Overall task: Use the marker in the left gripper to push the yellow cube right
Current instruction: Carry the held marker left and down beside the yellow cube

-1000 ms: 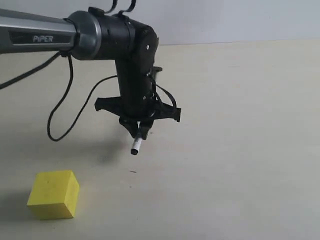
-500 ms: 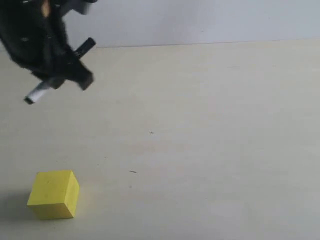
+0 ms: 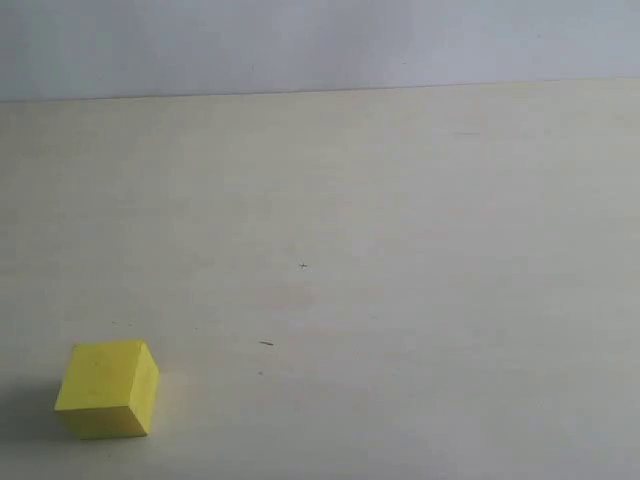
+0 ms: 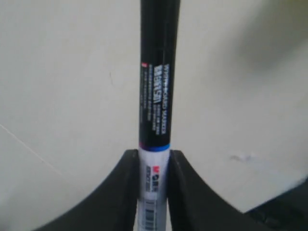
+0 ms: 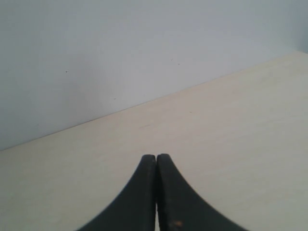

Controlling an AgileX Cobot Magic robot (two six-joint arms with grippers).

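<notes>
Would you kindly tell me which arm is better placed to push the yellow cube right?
Left. The left gripper is shut on the marker, and the yellow cube sits at the left of the exterior view, that arm's side. The right gripper is shut and empty.

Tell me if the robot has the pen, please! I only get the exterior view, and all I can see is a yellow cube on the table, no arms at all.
Observer: Yes. In the left wrist view, the left end effector is shut on the marker, with its fingertips on the white barrel.
Operator: Which bit pokes out?
Observer: The long black part with small print sticks out past the fingertips, and a thin blue ring sits just ahead of them.
Operator: What's the other arm holding?
Observer: Nothing. The right wrist view shows the right end effector shut, with its fingertips pressed together above the table.
</notes>
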